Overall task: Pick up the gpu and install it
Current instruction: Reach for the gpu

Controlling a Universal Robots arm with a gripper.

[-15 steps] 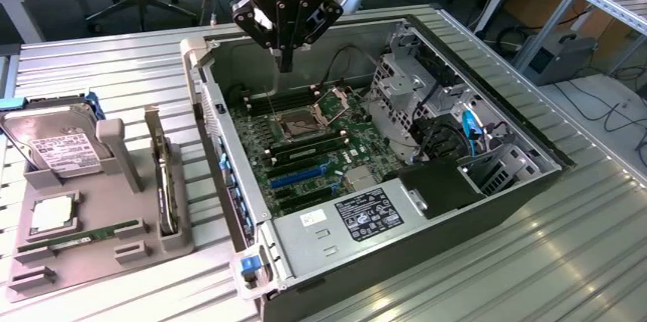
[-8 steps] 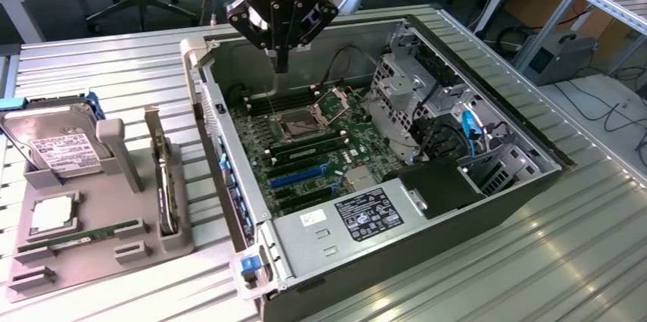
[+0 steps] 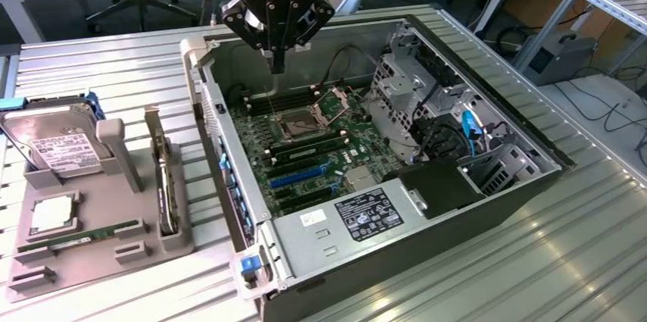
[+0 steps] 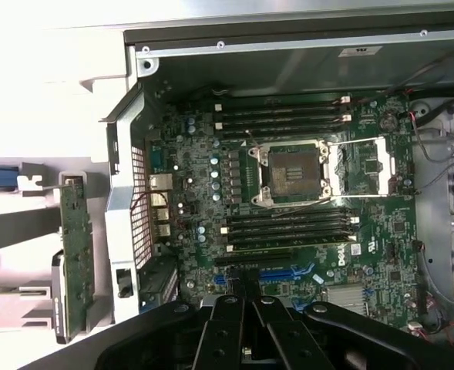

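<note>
**Gripper (image 3: 275, 64) closed and empty, gpu (image 3: 160, 178) in its holder (image 3: 71, 278)**

The gripper hangs above the motherboard (image 3: 303, 163) of the open case (image 3: 486, 85), its jaws closed on nothing. The gpu stands on its edge in the gray holder outside the case, on the exterior view's left, well apart. For a good pick, I judge the jaws must open before descending, take the card's upper edge and avoid the fan.

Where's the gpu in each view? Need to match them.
Exterior view: gpu stands on edge in the gray holder, on the exterior view's left of the case.
Wrist view: gpu outside the case, beside its perforated rear panel.
Shared landmark: CPU socket.
</note>
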